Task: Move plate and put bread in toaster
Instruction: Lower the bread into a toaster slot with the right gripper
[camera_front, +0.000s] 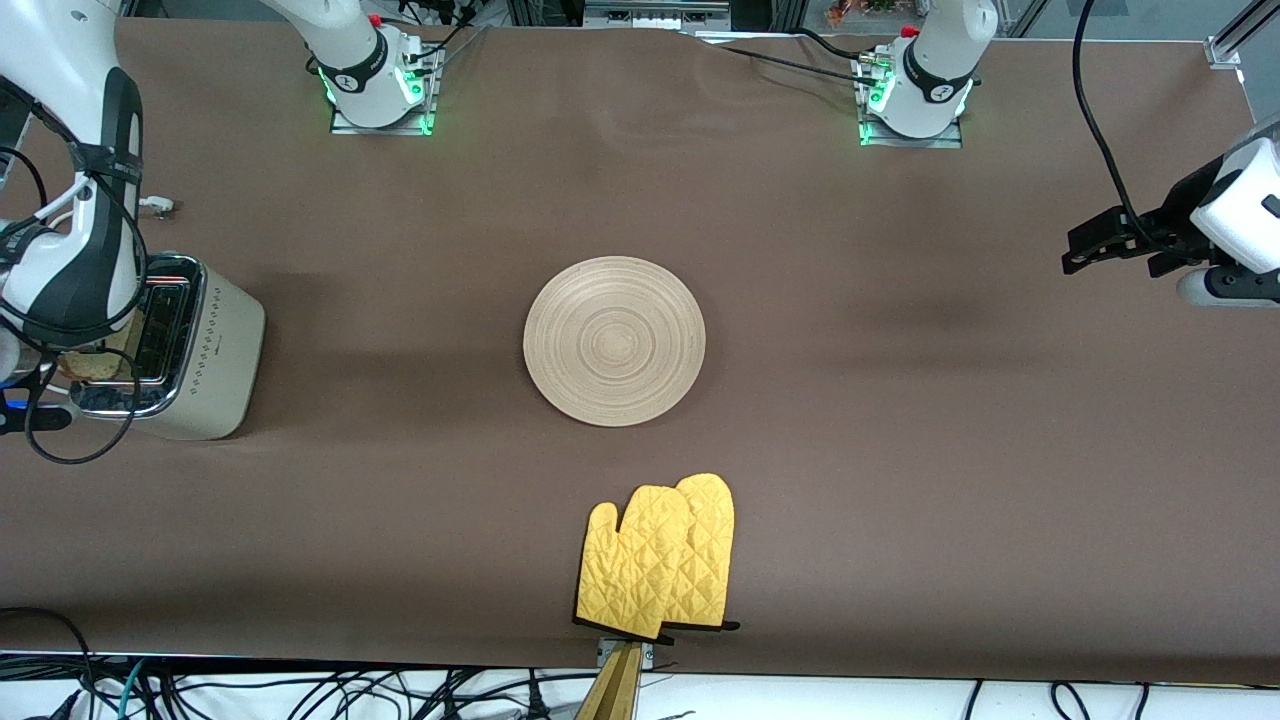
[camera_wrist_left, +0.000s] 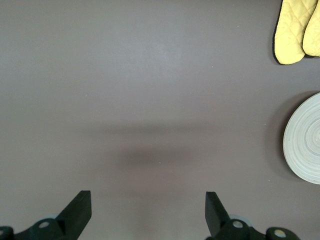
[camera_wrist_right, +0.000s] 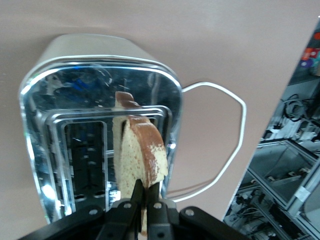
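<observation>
Right claw (camera_wrist_right: 145, 196) lowers bread (camera_wrist_right: 142, 155) into toaster (camera_wrist_right: 100, 135).
It pinches the slice's edge upright, directly over a slot, so it slides in; the open left claw (camera_wrist_left: 148, 212) waits over bare surface (camera_wrist_left: 150, 75), plate (camera_front: 614, 341) well apart.

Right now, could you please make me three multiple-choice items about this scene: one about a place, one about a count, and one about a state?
1. Where does the toaster stand?
A. at the right arm's end of the table
B. at the left arm's end of the table
C. on the plate

2. How many yellow oven mitts lie on the table?
A. one
B. two
C. four

3. In what state is the right gripper?
A. open above the plate
B. shut on nothing
C. shut on the bread

Answers:
1. A: it stands at the table's edge under the right arm.
2. B: two overlapping mitts lie nearer the front camera than the plate.
3. C: its fingers pinch the bread over a toaster slot, while the left gripper waits open above bare table.
</observation>
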